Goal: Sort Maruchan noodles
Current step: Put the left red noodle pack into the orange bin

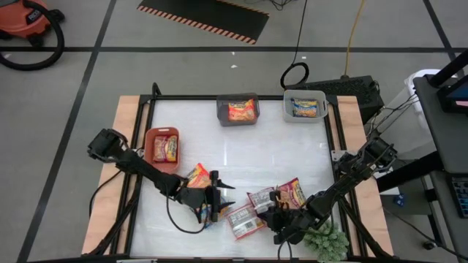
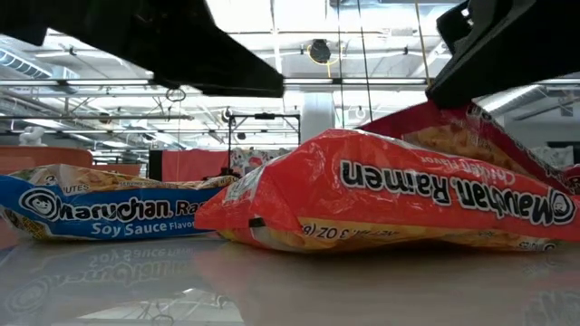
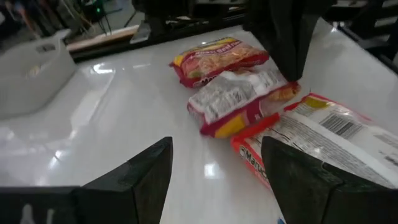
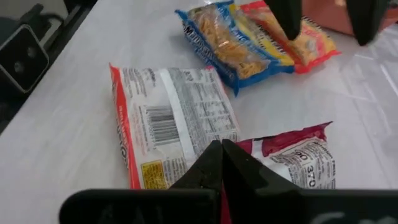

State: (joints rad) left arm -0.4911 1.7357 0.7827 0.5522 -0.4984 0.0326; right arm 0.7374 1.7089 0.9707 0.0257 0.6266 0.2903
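Observation:
Several Maruchan packets lie on the white table's near middle. A silver-backed, red-trimmed packet [image 4: 292, 162] is under my right gripper [image 4: 221, 149], which is shut on it; the pair also shows in the high view [image 1: 272, 212]. A face-down packet [image 4: 174, 121] lies flat beside it. A blue packet [image 2: 100, 213] and an orange-red packet [image 2: 390, 195] lie flat. My left gripper [image 1: 225, 196] hovers open and empty just left of the pile, its fingers [image 3: 149, 180] wide apart. My right gripper pinches the silver-backed packet by its red-trimmed edge [image 4: 261, 146] between its two shut fingers. The fingers [image 3: 289, 43] come from above, slanting down. The held end [image 2: 458, 122] is raised toward the fingers and the rest of the packet lies on the table.
A red bin [image 1: 162, 146] at the left, a grey bin [image 1: 238, 109] at the far middle and a white bin [image 1: 305, 106] at the far right each hold a packet. Another packet [image 1: 197, 175] lies near the left arm. A green plant-like object [image 1: 327, 239] sits at the near right edge.

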